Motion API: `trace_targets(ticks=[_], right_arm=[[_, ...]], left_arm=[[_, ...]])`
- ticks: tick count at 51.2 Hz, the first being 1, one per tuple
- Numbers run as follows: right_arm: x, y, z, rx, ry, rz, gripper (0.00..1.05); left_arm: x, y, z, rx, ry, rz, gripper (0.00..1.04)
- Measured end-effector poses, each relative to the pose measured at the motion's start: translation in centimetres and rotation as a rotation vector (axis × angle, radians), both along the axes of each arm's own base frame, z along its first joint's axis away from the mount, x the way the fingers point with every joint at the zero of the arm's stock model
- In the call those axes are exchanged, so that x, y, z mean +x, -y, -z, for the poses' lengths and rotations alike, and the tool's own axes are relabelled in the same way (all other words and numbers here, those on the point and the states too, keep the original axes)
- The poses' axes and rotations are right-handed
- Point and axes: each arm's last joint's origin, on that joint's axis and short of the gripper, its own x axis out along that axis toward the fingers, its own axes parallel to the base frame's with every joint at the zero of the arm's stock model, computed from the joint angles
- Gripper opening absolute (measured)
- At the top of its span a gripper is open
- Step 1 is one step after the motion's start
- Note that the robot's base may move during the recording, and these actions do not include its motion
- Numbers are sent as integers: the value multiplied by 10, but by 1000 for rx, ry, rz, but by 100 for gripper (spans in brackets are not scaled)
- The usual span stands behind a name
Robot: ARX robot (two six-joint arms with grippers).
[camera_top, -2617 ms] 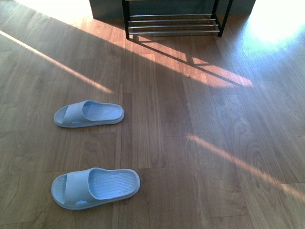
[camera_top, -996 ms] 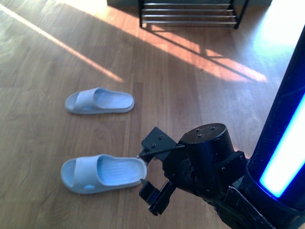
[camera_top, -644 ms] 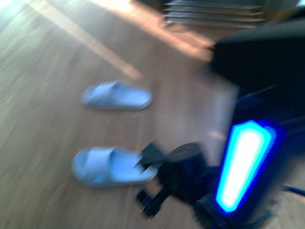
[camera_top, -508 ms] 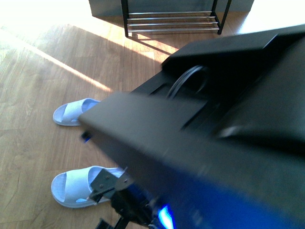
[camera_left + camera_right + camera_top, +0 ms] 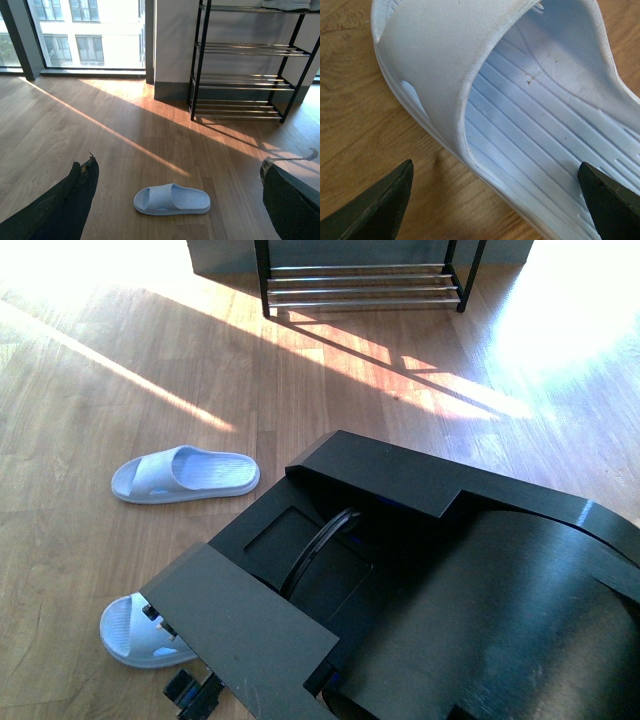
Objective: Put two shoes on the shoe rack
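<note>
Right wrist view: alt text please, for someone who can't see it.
Close-up of a pale blue rubber slide lying on a wooden floor, its wide strap and ribbed footbed filling most of the picture. The right tool is open, one dark fingertip on each side of the slide's rim.

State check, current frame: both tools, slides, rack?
Left tool: open, empty.
Right tool: open, nothing gripped.
Near pale blue rubber slide: upright on floor, between right tool's fingers, ungripped.
Far pale blue rubber slide: upright on floor, untouched.
Black-framed chrome-bar shoe rack: standing, no slides on it.
</note>
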Motion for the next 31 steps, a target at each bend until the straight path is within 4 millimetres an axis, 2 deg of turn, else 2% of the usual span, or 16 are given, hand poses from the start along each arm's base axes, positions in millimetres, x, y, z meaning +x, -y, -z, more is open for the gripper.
trace_targets(ticks=[2, 9, 17, 26, 31], right_arm=[[1, -1, -1, 8, -4, -1, 94], [-6, 5, 2, 23, -37, -28, 71], [-12, 11, -1, 42, -50, -34, 49], [-11, 9, -6, 67, -41, -32, 82], [-12, 9, -6, 80, -44, -25, 94]], left_arm=[[0, 0, 0, 0, 0, 0, 95], [0, 0, 0, 0, 0, 0, 95], [0, 0, 0, 0, 0, 0, 95], [0, 0, 0, 0, 0, 0, 95], [0, 0, 0, 0, 0, 0, 95]])
